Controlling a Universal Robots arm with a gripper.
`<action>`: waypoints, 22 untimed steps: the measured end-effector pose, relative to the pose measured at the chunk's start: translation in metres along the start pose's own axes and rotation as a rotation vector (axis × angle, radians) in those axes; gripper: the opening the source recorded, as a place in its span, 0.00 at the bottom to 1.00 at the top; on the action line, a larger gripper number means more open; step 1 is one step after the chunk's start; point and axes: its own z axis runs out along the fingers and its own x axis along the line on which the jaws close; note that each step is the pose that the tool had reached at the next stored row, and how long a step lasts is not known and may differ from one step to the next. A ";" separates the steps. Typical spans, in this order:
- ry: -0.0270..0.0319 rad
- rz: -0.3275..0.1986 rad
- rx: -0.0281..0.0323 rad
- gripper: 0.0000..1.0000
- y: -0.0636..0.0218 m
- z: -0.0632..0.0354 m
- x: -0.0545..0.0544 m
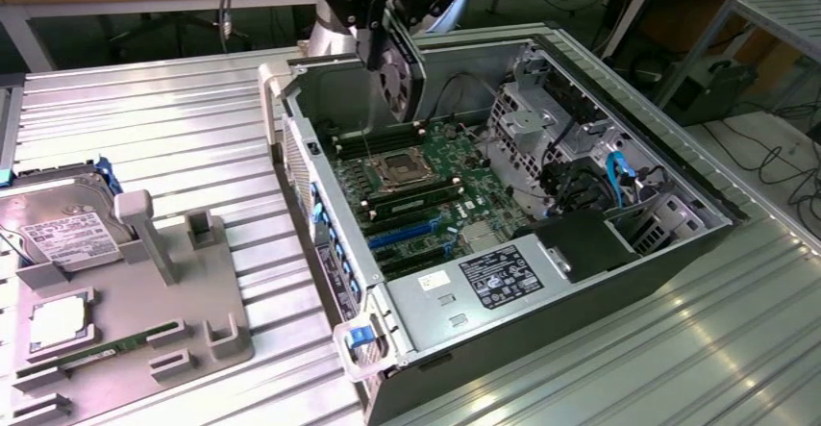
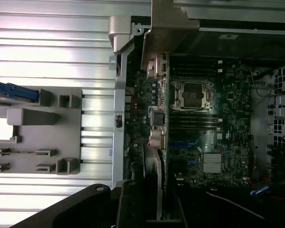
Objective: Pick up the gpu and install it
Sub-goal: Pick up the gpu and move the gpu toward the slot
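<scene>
The gpu (image 1: 399, 78) is a flat black card with a round fan face, hanging on edge in the air over the far end of the open computer case (image 1: 336, 282). My gripper (image 1: 376, 34) comes down from above and is shut on the card's upper edge. In the wrist view the gpu (image 2: 159, 142) appears edge-on over the green motherboard (image 2: 228, 118), with its pale metal bracket (image 2: 167, 28) at the end away from my gripper (image 2: 152, 202). The card sits above the board, beside the CPU socket (image 1: 395, 166), and is apart from the blue slots (image 1: 408, 234).
A grey fixture (image 1: 141, 301) in the exterior view's left holds a silver hard drive (image 1: 58, 234), a square chip (image 1: 58, 322) and a green memory stick (image 1: 122, 344). Inside the case are a power supply (image 1: 501, 277), drive cages (image 1: 539, 128) and blue cables (image 1: 618, 181).
</scene>
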 end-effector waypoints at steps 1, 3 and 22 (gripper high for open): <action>0.0000 0.000 0.0001 0.28 0.0000 0.0000 -0.002; 0.0000 0.000 0.0001 0.28 -0.0001 0.0001 -0.005; 0.0000 0.000 0.0001 0.28 -0.0009 0.0008 -0.033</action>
